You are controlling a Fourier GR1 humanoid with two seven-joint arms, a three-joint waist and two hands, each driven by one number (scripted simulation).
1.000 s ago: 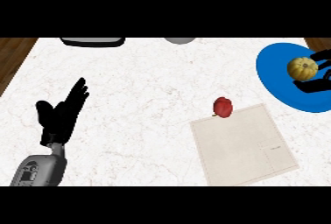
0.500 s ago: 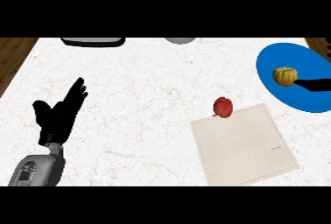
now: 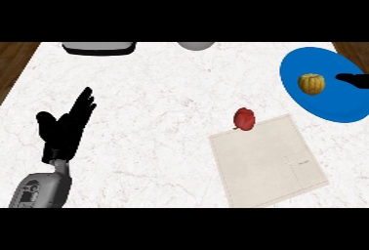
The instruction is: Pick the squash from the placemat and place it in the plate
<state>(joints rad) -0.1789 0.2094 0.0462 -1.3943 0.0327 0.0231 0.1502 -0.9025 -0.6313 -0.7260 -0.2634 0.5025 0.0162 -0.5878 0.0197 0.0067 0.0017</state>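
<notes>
Right hand's black fingertips showed only at the frame edge, off the small ribbed yellow-orange squash, so open-or-curled couldn't be told; squash sat on the round blue plate, off the beige cloth placemat, so best pull straight out without nudging it.

A kitchen is indicated by a white marble counter, where a blue plate, a beige placemat and a squash are laid out.
</notes>
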